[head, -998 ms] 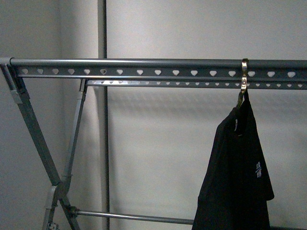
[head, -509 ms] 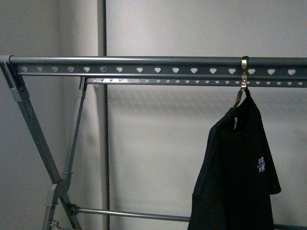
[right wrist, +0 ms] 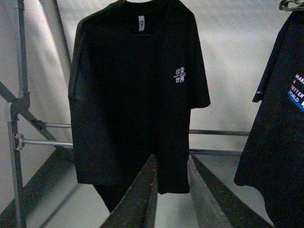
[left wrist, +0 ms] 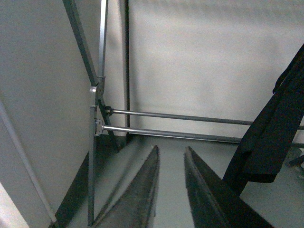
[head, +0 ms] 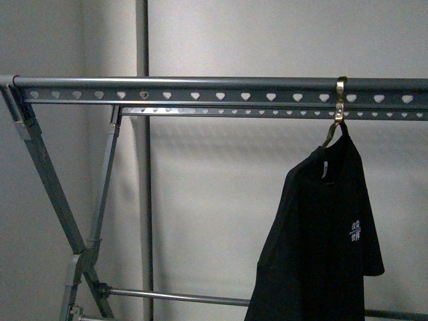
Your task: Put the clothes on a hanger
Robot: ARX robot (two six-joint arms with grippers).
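Front view: the black T-shirt (head: 321, 234) hangs from a brass-coloured hook (head: 340, 100) looped over the top rail of the grey metal rack (head: 200, 83), toward its right end. Neither arm shows here. The hanging looks done, so the step in hand is probably to draw both arms straight back, clear of the cloth, letting the shirt settle. Compared with 0.5 s ago, the shirt has turned, its hem further left and its logo (head: 356, 231) slightly left.

Left wrist view: the left gripper (left wrist: 170, 159) has its jaws a little apart, holding nothing, near the shirt's edge and the rack's lower bars (left wrist: 180, 126).

Right wrist view: the right gripper (right wrist: 171, 166), jaws slightly apart and empty, sits just before the hem. A second dark garment (right wrist: 280, 118) hangs beside
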